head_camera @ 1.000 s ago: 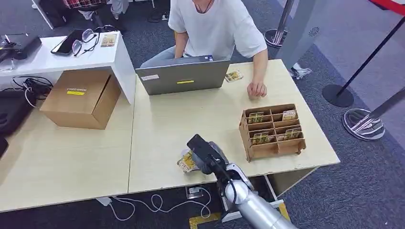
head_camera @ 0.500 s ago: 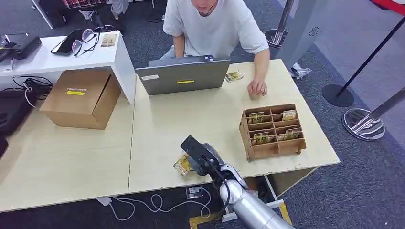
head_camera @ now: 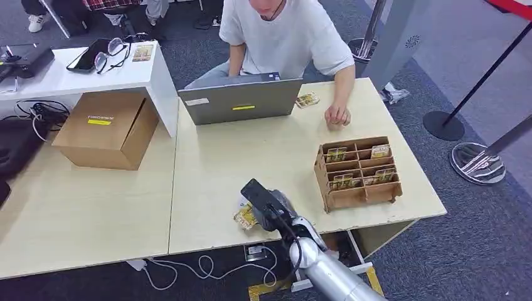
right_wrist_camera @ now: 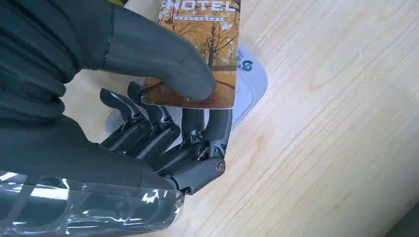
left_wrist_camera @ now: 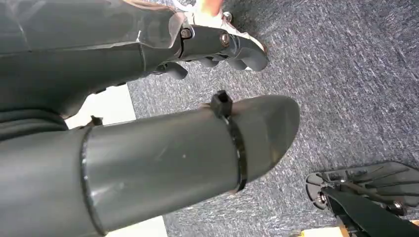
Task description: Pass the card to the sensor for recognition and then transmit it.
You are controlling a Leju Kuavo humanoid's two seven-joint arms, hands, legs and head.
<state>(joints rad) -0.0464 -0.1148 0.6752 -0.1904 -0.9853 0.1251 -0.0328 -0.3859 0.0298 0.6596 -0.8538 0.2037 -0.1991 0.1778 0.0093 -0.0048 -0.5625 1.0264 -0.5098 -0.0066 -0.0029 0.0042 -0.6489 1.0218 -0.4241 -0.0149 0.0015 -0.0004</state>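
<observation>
Head view: right hand (head_camera: 266, 204) over near edge of the table (head_camera: 207, 157), wrist cover up, so fingers hidden from here. Card (head_camera: 245, 216) pokes out just beside the hand on its left, low over the tabletop. Vs 1 s ago the hand went a little left and toward the near edge, then by now came part way back; card moved with it. Judgement: small hunting moves over the reader, i.e. scan step under way, hand-off not begun. Person's hand (head_camera: 337, 116) rests on far side of table, well apart from card. Wooden card rack (head_camera: 357, 172) to the right, cards in its slots.

Left wrist view: left hand (left_wrist_camera: 217, 44) hangs over carpet, fingers open; nothing seen in them, but grey cover blocks much of the hand.

Right wrist view: thumb (right_wrist_camera: 163, 59) presses the card (right_wrist_camera: 200, 54) down onto the fingers (right_wrist_camera: 197, 128) beneath, a firm pinch. Card lies over a pale flat sensor (right_wrist_camera: 249, 76) on the table; touching or just above, can't tell. Most of sensor hidden under card and hand. Card's far end cut off by frame edge.
</observation>
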